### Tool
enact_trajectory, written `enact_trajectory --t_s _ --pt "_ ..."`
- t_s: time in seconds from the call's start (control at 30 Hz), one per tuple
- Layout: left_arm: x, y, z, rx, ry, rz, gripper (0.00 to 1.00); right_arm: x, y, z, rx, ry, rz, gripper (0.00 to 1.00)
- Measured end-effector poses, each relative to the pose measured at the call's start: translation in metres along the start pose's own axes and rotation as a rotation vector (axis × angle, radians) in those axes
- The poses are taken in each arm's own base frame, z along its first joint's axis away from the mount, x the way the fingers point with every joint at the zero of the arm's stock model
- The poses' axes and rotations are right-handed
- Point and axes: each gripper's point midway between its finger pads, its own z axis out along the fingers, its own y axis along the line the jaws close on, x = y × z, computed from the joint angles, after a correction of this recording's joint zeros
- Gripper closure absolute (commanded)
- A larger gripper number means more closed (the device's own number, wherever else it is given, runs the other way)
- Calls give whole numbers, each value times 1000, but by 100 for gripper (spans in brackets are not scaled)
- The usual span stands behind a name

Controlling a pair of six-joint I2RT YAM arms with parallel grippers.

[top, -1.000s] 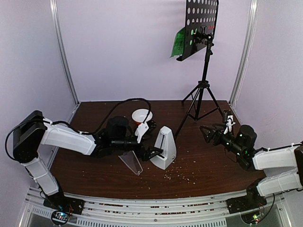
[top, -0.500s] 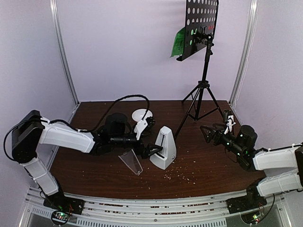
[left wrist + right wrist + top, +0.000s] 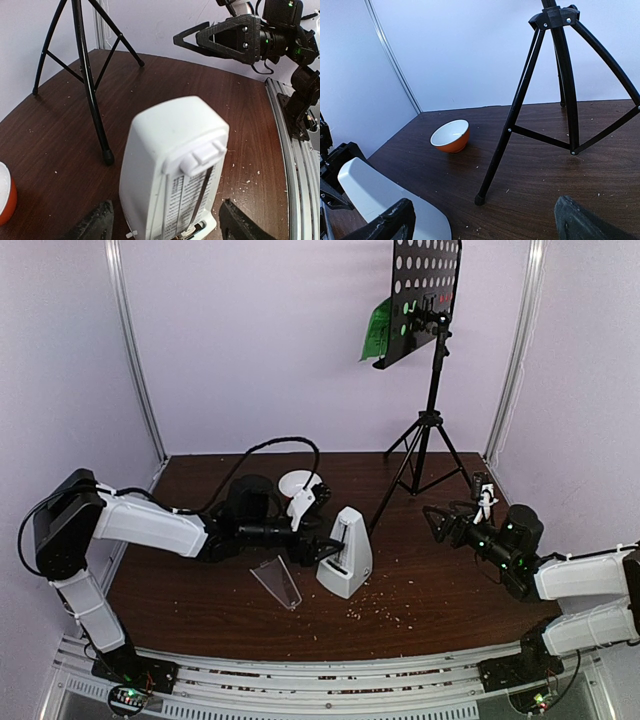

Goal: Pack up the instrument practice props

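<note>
Standing between fingers (image 3: 96,226) of the left claw (image 3: 167,227): white metronome (image 3: 170,150).

A white pyramid metronome (image 3: 347,552) stands upright at centre frame on the brown surface (image 3: 440,590), its scale face uncovered. Its clear wedge cover (image 3: 278,583) lies just left of it, not touching. The black tripod stand (image 3: 431,390) rises at upper right, with a green page (image 3: 377,330) at its perforated desk (image 3: 425,290).
</note>
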Motion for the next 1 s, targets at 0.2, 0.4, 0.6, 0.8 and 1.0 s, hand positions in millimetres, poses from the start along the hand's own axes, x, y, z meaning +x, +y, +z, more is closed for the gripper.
enact_trajectory --t_s 0.2,0.4,0.6,0.8,1.0 --pt "-6 1 4 7 -13 3 26 0 0 0 0 0 0 0" --pt "-4 2 7 9 -6 -6 36 0 0 0 0 0 0 0" --pt "-5 2 7 9 -9 -9 43 0 0 0 0 0 0 0" --pt "-2 2 9 11 -1 -14 49 0 0 0 0 0 0 0" --pt "-2 1 9 17 -1 -14 51 0 0 0 0 0 0 0"
